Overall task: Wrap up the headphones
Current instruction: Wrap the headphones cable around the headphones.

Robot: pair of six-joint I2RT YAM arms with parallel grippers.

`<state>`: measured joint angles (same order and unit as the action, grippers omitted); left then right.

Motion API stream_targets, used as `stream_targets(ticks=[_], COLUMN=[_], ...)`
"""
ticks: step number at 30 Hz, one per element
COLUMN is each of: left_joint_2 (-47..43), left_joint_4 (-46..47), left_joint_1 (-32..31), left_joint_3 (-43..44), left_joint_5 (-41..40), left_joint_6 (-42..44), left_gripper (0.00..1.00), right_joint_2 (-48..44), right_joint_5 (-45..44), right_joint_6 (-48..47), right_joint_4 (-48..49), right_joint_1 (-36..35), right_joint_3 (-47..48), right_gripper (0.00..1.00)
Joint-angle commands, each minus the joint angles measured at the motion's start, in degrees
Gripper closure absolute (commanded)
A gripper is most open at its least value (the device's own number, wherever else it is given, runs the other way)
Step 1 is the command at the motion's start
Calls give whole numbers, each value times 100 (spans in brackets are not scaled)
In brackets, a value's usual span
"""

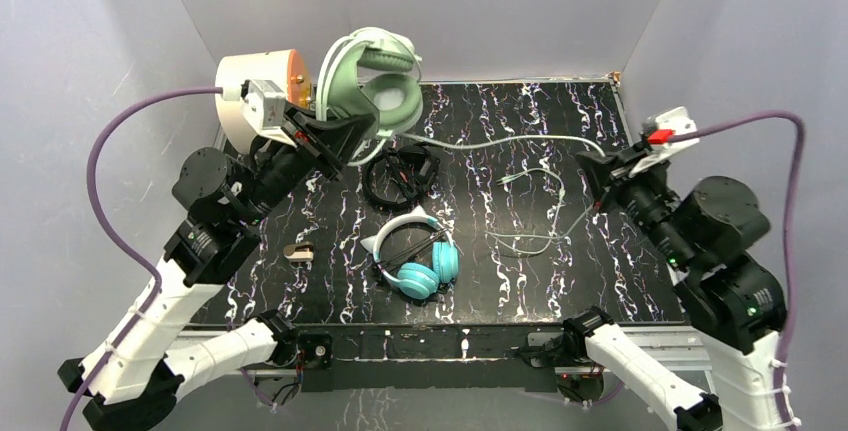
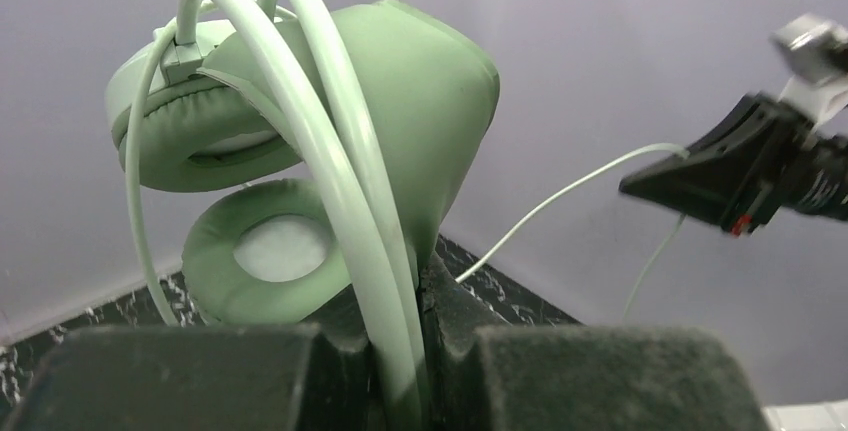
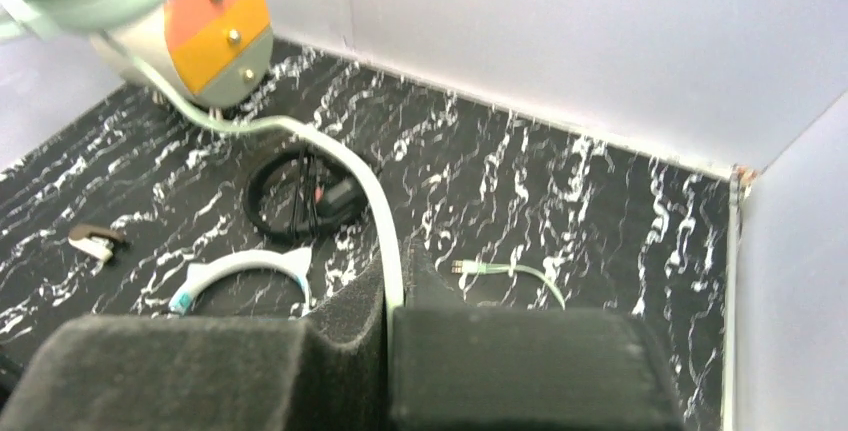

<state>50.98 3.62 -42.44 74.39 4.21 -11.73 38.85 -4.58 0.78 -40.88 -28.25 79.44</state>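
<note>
Holding the sage-green headset [image 1: 375,81] aloft at upper left, the left pincer [image 2: 400,356] grips its band [image 2: 335,166] — the right pincer [image 3: 390,299], clamped on the light cable [image 1: 500,139], should wind with steady tension.

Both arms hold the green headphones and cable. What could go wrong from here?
The left fingers pinch only the thin band wires of the pale sage-green padded headphones, so these may swing or slip. The light cable in the right fingers trails slack on the black marbled table; its plug end might snag.
</note>
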Motion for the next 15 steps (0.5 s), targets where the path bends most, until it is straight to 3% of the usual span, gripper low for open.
stream_targets(ticks=[1,7,11,15], left_joint_2=[-266,-433,-110,162], left_joint_4=[-323,1186,1011,506], left_joint_1=[16,18,16,16], left_joint_3=[-151,-961,-695,-457], left_joint_5=[-232,-1665,-2282,-2036], left_joint_6=[-271,-1251,-1066,-799], left_gripper=[100,100,100,100], right_joint_2=[184,257,-151,-80], right_joint_5=[624,3466,3983,3416], right_joint_6=[-520,-1123,-974,-864], right_joint_4=[149,-186,79,-10], right_joint_1=[0,2,4,4], right_joint_3=[762,871,847,1503], right_gripper=[100,100,100,100])
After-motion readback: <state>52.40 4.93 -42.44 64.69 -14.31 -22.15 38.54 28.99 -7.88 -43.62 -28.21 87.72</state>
